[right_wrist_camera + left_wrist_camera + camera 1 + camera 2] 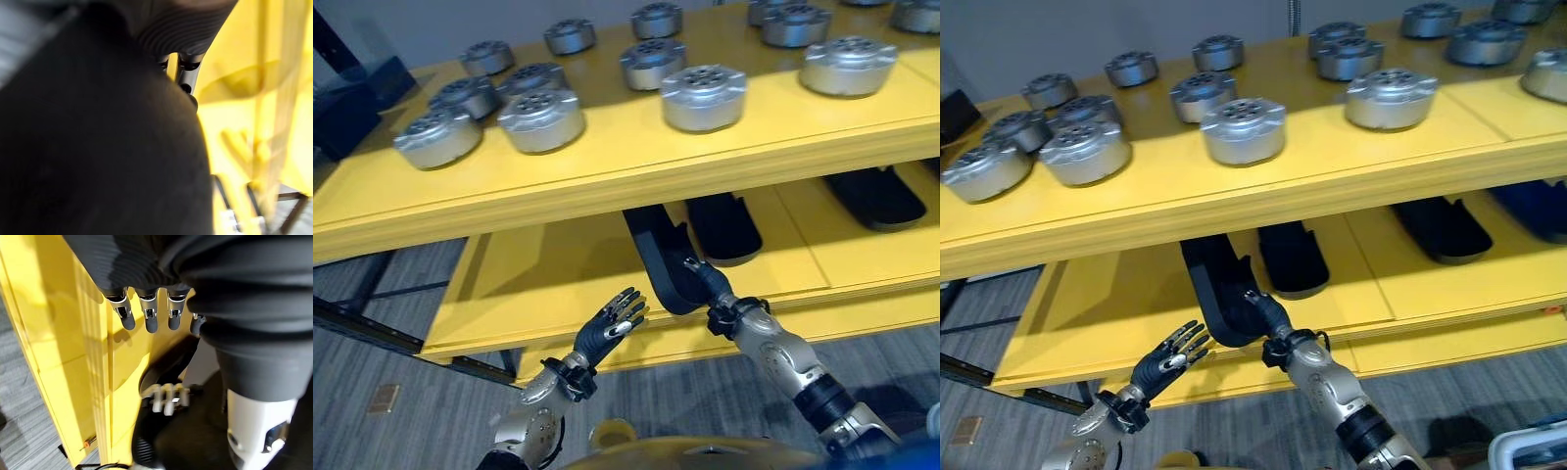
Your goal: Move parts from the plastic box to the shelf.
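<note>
I see my right hand (702, 277) at the front edge of the lower shelf (538, 284), its fingers wrapped around the near end of a long black part (661, 257). That part is held just above the lower shelf, slanting back under the upper shelf (607, 157), its near end reaching to the lip. In the right wrist view the black part (98, 147) sits close against the hand with fingers (188, 73) curling along its edge.

My left hand (612, 325) hangs in the air just in front of the lower shelf, to the left of the black part and apart from it, fingers (149, 316) spread and fairly straight, holding nothing.

Three more dark parts (724, 225) (876, 196) lie further right on the lower shelf. The upper shelf carries many round silver parts (703, 96), some grouped close at the left (540, 119), others spread toward the back and right (850, 65).
</note>
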Available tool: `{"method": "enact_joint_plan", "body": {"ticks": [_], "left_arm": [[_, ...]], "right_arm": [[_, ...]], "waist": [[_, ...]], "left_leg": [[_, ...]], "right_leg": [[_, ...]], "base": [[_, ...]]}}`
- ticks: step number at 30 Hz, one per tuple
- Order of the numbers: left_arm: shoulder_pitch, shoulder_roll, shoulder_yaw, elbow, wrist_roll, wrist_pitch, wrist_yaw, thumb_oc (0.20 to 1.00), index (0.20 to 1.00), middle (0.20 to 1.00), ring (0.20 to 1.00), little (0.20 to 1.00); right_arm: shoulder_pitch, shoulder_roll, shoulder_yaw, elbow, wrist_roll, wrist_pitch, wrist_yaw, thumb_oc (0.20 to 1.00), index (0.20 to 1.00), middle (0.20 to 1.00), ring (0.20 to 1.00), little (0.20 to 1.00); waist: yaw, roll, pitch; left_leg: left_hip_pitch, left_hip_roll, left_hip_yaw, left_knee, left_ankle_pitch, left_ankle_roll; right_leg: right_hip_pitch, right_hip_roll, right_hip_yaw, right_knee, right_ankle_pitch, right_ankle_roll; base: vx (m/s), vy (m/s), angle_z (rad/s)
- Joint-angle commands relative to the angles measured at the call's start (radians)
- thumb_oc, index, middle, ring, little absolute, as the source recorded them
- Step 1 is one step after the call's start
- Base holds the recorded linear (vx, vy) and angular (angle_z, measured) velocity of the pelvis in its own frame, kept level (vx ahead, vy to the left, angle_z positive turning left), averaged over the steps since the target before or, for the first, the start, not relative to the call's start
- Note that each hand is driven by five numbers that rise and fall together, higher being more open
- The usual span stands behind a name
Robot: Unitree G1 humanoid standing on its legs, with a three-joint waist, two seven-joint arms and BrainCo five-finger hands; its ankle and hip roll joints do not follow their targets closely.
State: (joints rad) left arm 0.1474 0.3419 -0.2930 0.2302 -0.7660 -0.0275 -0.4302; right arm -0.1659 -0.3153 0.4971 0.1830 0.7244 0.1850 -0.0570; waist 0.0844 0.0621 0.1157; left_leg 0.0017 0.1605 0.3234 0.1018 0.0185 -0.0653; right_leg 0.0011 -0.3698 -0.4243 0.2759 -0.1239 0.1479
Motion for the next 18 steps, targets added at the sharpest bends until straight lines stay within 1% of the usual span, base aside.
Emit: {"method": "enact_joint_plan", "body": {"ticks": [1, 3, 4, 6, 7, 8, 10, 12, 14, 16, 17, 18], "left_arm": [[0.030, 0.059, 0.003, -0.059, -0.007, -0.047, -0.012, 1.000, 1.000, 1.000, 1.000, 1.000], [0.040, 0.065, 0.008, -0.058, -0.008, -0.048, -0.010, 1.000, 1.000, 1.000, 1.000, 1.000], [0.049, 0.073, 0.010, -0.064, 0.001, -0.058, -0.006, 1.000, 1.000, 1.000, 1.000, 1.000], [0.052, 0.077, 0.012, -0.068, -0.004, -0.067, -0.010, 1.000, 1.000, 1.000, 1.000, 1.000], [0.053, 0.080, 0.013, -0.069, -0.014, -0.077, -0.017, 1.000, 1.000, 1.000, 1.000, 1.000], [0.053, 0.088, 0.019, -0.080, -0.028, -0.094, -0.057, 1.000, 1.000, 1.000, 1.000, 1.000], [0.052, 0.095, 0.024, -0.090, -0.019, -0.109, -0.066, 1.000, 1.000, 1.000, 1.000, 1.000], [0.045, 0.099, 0.033, -0.087, -0.031, -0.104, -0.057, 1.000, 1.000, 1.000, 1.000, 1.000], [0.038, 0.099, 0.040, -0.084, -0.020, -0.096, -0.069, 1.000, 1.000, 1.000, 1.000, 1.000], [0.035, 0.093, 0.042, -0.082, -0.012, -0.081, -0.086, 1.000, 1.000, 1.000, 1.000, 1.000], [0.035, 0.090, 0.038, -0.085, 0.006, -0.077, -0.088, 1.000, 1.000, 1.000, 1.000, 1.000], [0.043, 0.089, 0.035, -0.092, 0.035, -0.075, -0.076, 1.000, 1.000, 1.000, 1.000, 1.000]], "right_arm": [[-0.039, 0.047, -0.043, -0.078, 0.026, -0.066, 0.013, 0.200, 0.200, 0.200, 0.200, 0.200], [-0.033, 0.049, -0.052, -0.074, 0.024, -0.067, 0.016, 0.200, 0.200, 0.200, 0.200, 0.200], [-0.021, 0.052, -0.062, -0.072, 0.019, -0.077, 0.021, 0.200, 0.200, 0.200, 0.200, 0.200], [-0.013, 0.051, -0.066, -0.075, 0.017, -0.080, 0.023, 0.200, 0.200, 0.200, 0.200, 0.200], [-0.009, 0.051, -0.069, -0.077, 0.011, -0.081, 0.026, 0.200, 0.200, 0.200, 0.200, 0.200], [0.000, 0.047, -0.078, -0.082, -0.003, -0.082, 0.030, 0.200, 0.200, 0.200, 0.200, 0.200], [0.003, 0.042, -0.094, -0.075, -0.020, -0.083, 0.044, 0.200, 0.200, 0.200, 0.200, 0.200], [0.002, 0.038, -0.108, -0.066, -0.033, -0.088, 0.046, 0.200, 0.200, 0.200, 0.200, 0.200], [0.003, 0.036, -0.117, -0.064, -0.040, -0.097, 0.050, 0.200, 0.200, 0.200, 0.200, 0.200], [0.003, 0.037, -0.126, -0.067, -0.026, -0.092, 0.040, 0.200, 0.200, 0.200, 0.200, 0.200], [-0.001, 0.043, -0.133, -0.066, -0.022, -0.088, 0.040, 0.200, 0.200, 0.200, 0.200, 0.200], [-0.022, 0.053, -0.140, -0.046, -0.019, -0.083, 0.059, 0.200, 0.200, 0.200, 0.200, 0.200]], "waist": [[0.020, -0.007, 0.008], [0.023, -0.008, 0.009], [0.030, -0.015, 0.012], [0.032, -0.019, 0.014], [0.033, -0.021, 0.016], [0.037, -0.029, 0.021], [0.042, -0.037, 0.029], [0.051, -0.045, 0.037], [0.061, -0.053, 0.041], [0.078, -0.060, 0.049], [0.088, -0.065, 0.054], [0.107, -0.065, 0.062]], "left_leg": [[0.052, 0.026, -0.035, 0.034, -0.039, -0.002], [0.061, 0.008, -0.043, 0.019, -0.046, 0.009], [0.066, -0.012, -0.050, 0.009, -0.057, 0.024], [0.067, -0.020, -0.049, 0.009, -0.066, 0.032], [0.068, -0.025, -0.047, 0.011, -0.072, 0.038], [0.064, -0.037, -0.039, 0.026, -0.091, 0.052], [0.053, -0.048, -0.026, 0.053, -0.109, 0.063], [0.044, -0.068, -0.016, 0.078, -0.127, 0.078], [0.038, -0.084, -0.009, 0.089, -0.137, 0.089], [0.045, -0.101, 0.011, 0.084, -0.143, 0.097], [0.051, -0.113, 0.019, 0.078, -0.151, 0.100], [0.075, -0.115, 0.036, 0.065, -0.168, 0.097]], "right_leg": [[0.033, 0.098, 0.046, -0.068, 0.029, -0.058], [0.036, 0.094, 0.058, -0.080, 0.046, -0.044], [0.033, 0.082, 0.072, -0.101, 0.078, -0.022], [0.029, 0.074, 0.077, -0.107, 0.090, -0.012], [0.026, 0.069, 0.080, -0.110, 0.095, -0.007], [0.022, 0.055, 0.083, -0.116, 0.108, 0.008], [0.022, 0.043, 0.080, -0.119, 0.115, 0.014], [0.027, 0.023, 0.069, -0.125, 0.136, 0.016], [0.025, 0.007, 0.056, -0.127, 0.161, 0.016], [0.023, -0.007, 0.016, -0.132, 0.196, 0.019], [0.012, -0.016, -0.017, -0.133, 0.223, 0.024], [-0.006, -0.035, -0.086, -0.120, 0.249, 0.039]], "base": [[-0.03, 0.345, 0.33], [-0.04, 0.324, 0.20], [-0.06, 0.251, 0.20], [-0.06, 0.195, 0.10], [-0.11, 0.239, 0.07], [-0.14, 0.265, 0.11], [-0.17, 0.261, 0.07], [-0.16, 0.274, 0.01], [-0.12, 0.216, -0.05], [-0.13, 0.219, -0.14], [-0.11, 0.222, -0.23], [-0.07, 0.164, -0.40]]}}
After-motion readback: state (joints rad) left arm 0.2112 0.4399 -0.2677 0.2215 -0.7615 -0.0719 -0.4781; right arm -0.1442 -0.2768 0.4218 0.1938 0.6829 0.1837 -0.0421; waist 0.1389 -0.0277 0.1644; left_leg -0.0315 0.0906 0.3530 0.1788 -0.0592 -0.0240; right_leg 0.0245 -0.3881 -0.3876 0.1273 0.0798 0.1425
